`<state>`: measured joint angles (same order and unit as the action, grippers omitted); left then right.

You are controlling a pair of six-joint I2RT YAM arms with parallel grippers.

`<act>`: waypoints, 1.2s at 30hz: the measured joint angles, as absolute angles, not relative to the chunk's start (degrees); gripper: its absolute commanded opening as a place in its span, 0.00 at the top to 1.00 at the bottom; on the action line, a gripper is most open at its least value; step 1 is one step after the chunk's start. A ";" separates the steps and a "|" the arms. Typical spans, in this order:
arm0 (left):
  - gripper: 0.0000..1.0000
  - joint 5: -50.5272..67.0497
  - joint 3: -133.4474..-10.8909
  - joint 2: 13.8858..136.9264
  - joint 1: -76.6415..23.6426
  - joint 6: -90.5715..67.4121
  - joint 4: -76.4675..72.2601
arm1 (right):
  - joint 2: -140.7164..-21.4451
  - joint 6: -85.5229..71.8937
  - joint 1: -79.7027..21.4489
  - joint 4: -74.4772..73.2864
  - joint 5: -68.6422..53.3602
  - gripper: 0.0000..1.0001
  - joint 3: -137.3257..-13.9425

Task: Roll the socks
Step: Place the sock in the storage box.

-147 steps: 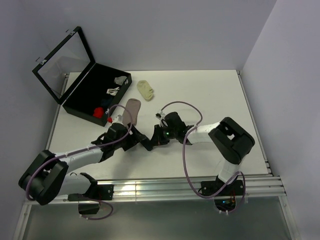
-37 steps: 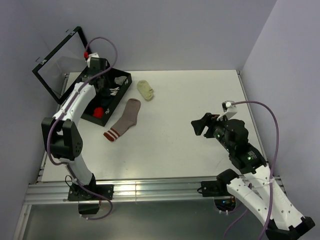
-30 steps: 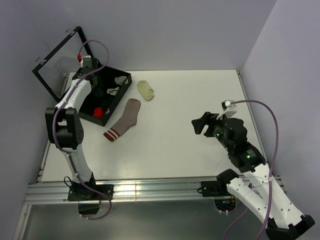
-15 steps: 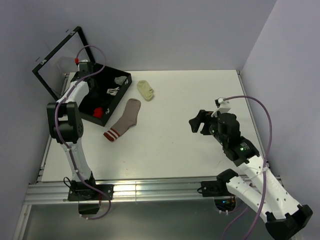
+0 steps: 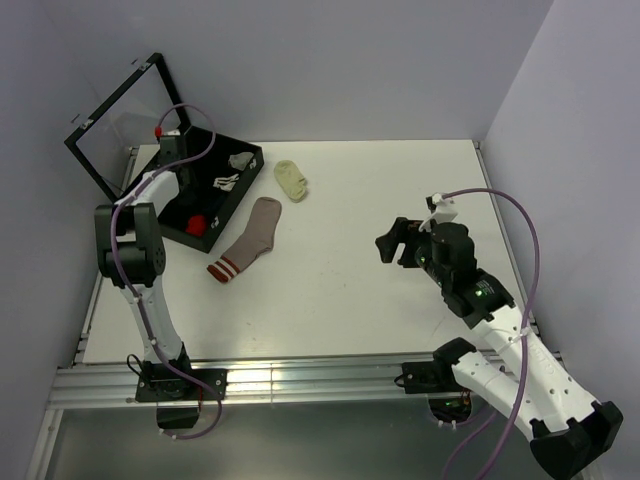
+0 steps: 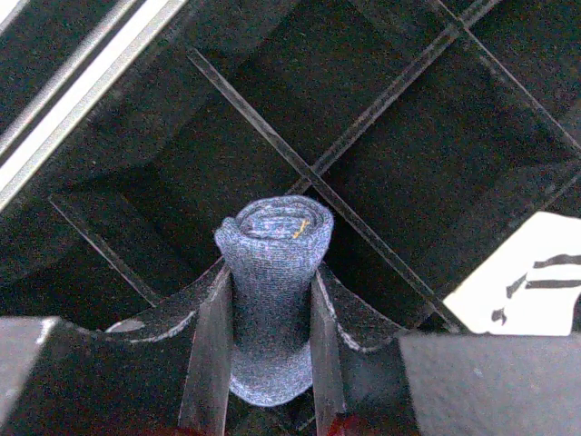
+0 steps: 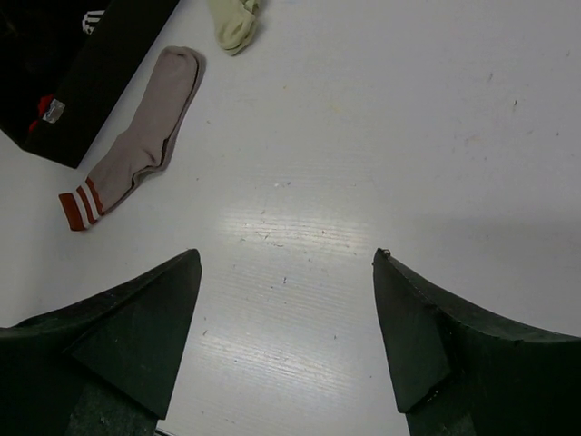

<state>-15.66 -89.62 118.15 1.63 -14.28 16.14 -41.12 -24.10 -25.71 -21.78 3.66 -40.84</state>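
Left wrist view: rolled navy-blue knit sock [image 6: 275,232] clamped in the left tool [image 6: 269,282] over a black compartmented box [image 6: 363,232].
We see the roll standing upright, pinched on both sides between the partly closed tool's dark fingers [image 6: 207,345], above the box's dividers; whether it touches the bottom we cannot tell. On the white tabletop [image 5: 400,170], just beside the box, the dusty-pink sock with red-and-white striped cuff [image 5: 250,238] lies flat, with a small pale-yellow sock [image 5: 291,179] near it. Well apart, the right tool [image 7: 288,254] hangs above the tabletop, spread wide and holding nothing.
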 measured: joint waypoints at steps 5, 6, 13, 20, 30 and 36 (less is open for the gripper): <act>1.00 -13.91 -87.64 117.47 1.63 -14.28 14.52 | -41.69 -24.10 -25.71 -21.37 3.66 0.18 -40.84; 1.00 -13.47 -87.48 117.47 1.63 -14.28 14.41 | -41.91 -24.10 -25.71 -21.32 3.66 0.18 -40.84; 0.99 -11.44 -87.44 117.47 1.69 -14.26 14.94 | -43.00 -24.08 -25.71 -21.08 3.66 0.19 -41.17; 1.00 -11.29 -90.83 118.63 1.72 -15.35 19.55 | -43.11 -24.08 -25.71 -21.04 3.86 0.19 -41.43; 1.00 -10.74 -98.70 125.51 1.93 -17.67 28.21 | -43.88 -24.01 -25.71 -21.02 3.90 0.19 -42.11; 0.81 -9.23 -103.37 129.01 2.50 -18.24 32.58 | -44.45 -23.66 -25.71 -20.95 3.86 0.20 -42.11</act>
